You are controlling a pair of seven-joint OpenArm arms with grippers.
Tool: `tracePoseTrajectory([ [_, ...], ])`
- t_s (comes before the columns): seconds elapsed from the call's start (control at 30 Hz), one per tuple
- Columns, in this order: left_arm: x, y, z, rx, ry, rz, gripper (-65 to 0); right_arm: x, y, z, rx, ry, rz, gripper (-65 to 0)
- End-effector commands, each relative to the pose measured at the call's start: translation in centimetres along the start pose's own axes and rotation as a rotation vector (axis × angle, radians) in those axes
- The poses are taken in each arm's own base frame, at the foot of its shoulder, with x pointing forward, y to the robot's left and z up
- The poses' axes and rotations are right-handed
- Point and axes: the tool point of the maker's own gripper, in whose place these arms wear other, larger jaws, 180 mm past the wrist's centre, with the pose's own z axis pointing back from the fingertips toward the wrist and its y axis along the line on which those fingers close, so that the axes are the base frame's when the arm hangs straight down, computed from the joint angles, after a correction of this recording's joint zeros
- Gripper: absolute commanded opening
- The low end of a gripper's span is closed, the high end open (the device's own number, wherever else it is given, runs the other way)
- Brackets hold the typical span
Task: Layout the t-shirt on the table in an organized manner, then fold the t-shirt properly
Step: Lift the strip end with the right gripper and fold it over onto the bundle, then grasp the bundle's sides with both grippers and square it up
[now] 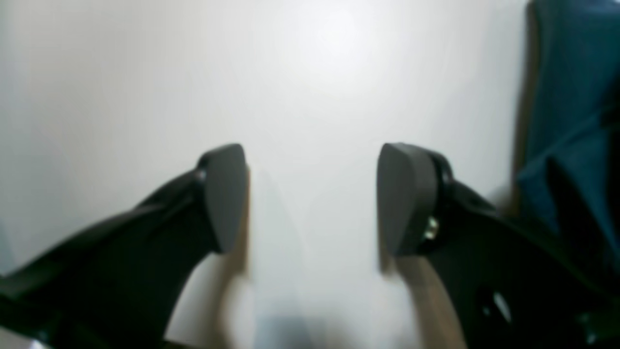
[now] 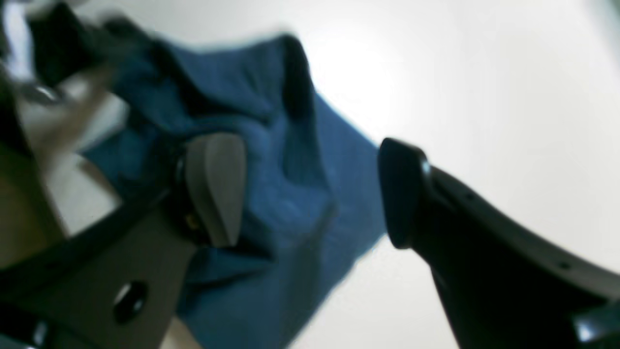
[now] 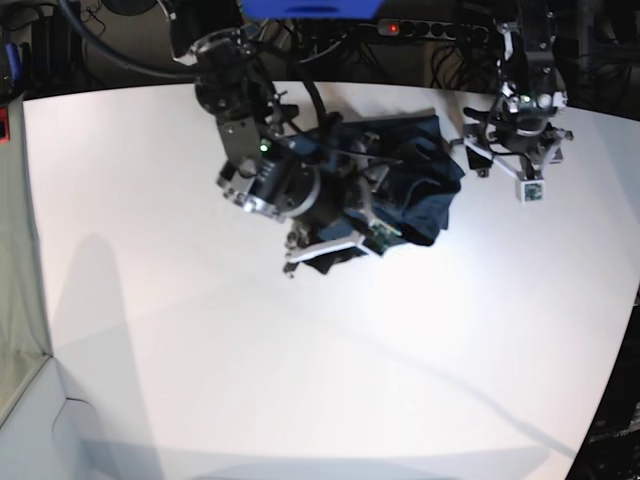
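The base view shows the t-shirt [image 3: 410, 180] lying bunched in a dark heap near the far edge of the table [image 3: 200, 360], not spread out at all. The right gripper [image 3: 335, 240] hangs over the near-left part of the heap, and the left gripper [image 3: 520, 135] sits just beside the heap's other side, over bare table.

In the right wrist view, the right gripper [image 2: 310, 194] has its jaws spread wide with blue cloth [image 2: 290, 160] lying between and beneath them; nothing looks pinched, though the picture is blurred. In the left wrist view, the left gripper [image 1: 312, 198] has its jaws well apart over white table, empty, with the shirt [image 1: 571, 106] only at the picture's right edge.

My judgement is that laying out has barely begun, and several things could go wrong from here:

- If the right gripper closes where it is, it may catch several layers of the crumpled cloth at once, so lifting would drag a wad instead of opening the shirt.
- The left gripper stands off the fabric; closing there would catch nothing.
- The heap lies close to the far edge, so a pull that way could slide cloth off the table.
- The two arms work close together around one small heap, and could knock each other.
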Motion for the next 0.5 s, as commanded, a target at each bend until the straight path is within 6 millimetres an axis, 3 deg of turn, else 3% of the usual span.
tracePoseTrajectory([
  [0.0, 1.0, 0.3, 0.2, 0.007, -0.036, 0.001, -23.1, 2.0, -0.7, 0.4, -0.015, -0.072, -0.005, -25.1],
  [0.33, 0.8, 0.3, 0.2, 0.009, -0.031, 0.0, -23.1, 0.7, -6.0, 2.7, -0.16, -0.074, -0.084, -37.4],
  [0.47, 0.9, 0.4, 0.2, 0.01, -0.031, -0.003, -23.1, -0.7, -6.1, 2.4, -0.158, -0.043, -0.117, -47.0],
])
